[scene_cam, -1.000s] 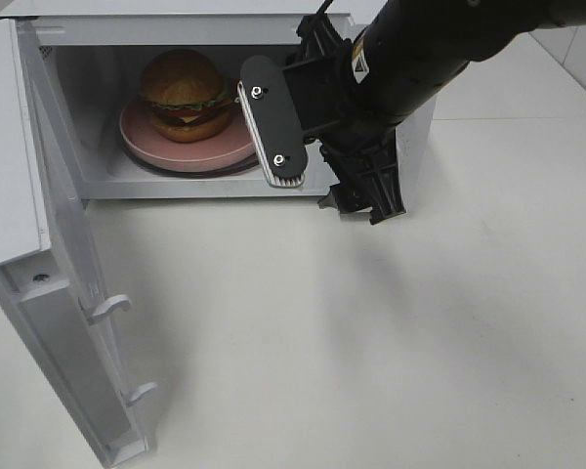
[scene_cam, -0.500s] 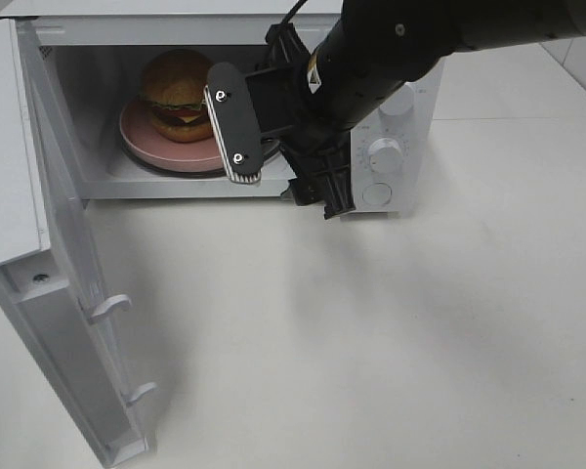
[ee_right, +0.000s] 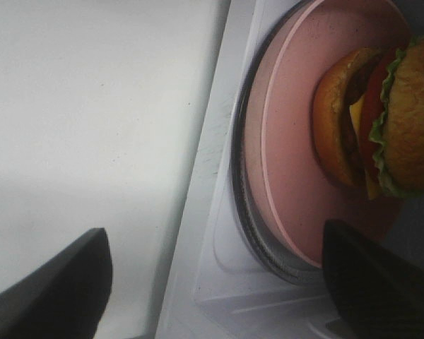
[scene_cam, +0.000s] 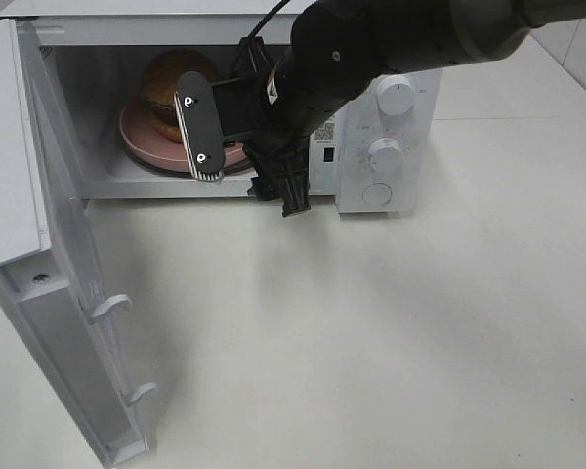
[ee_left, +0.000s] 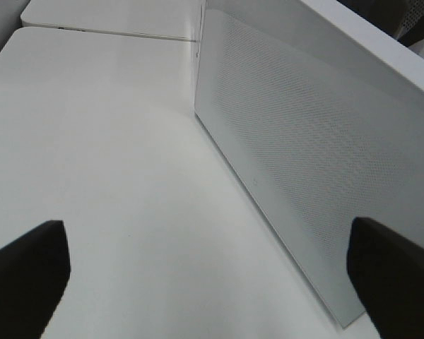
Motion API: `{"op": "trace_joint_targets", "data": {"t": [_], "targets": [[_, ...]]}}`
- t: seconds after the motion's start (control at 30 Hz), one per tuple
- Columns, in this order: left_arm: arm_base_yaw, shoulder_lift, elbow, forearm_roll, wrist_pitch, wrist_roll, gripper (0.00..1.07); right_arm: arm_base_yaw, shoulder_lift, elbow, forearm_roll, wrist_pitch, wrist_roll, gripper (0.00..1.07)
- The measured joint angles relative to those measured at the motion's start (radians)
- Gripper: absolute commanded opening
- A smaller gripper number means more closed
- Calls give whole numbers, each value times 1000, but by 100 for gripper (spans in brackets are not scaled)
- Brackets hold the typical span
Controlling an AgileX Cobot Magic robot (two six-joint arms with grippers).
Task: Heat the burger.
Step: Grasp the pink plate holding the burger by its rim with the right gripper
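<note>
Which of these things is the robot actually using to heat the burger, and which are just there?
Part of the job:
- burger
- pink plate under it
- microwave, with its open door and knobs
- right claw, open in front of the microwave's mouth

Just there:
- white table
- left claw, open and holding nothing, off to the side

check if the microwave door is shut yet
No, the microwave door stands swung wide open, with the burger visible inside on the pink plate.

Nothing can be read; the small label on the microwave front is too blurred.
</note>
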Motion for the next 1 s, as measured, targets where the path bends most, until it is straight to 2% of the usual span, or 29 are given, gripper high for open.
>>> {"op": "trace_joint_targets", "data": {"t": [0.5,1.0], "targets": [[0,0,0,0,0,0,100,0,204,-213,3,5,32,79],[0,0,0,0,0,0,100,-5,331,-362,6,32,59,76]]}}
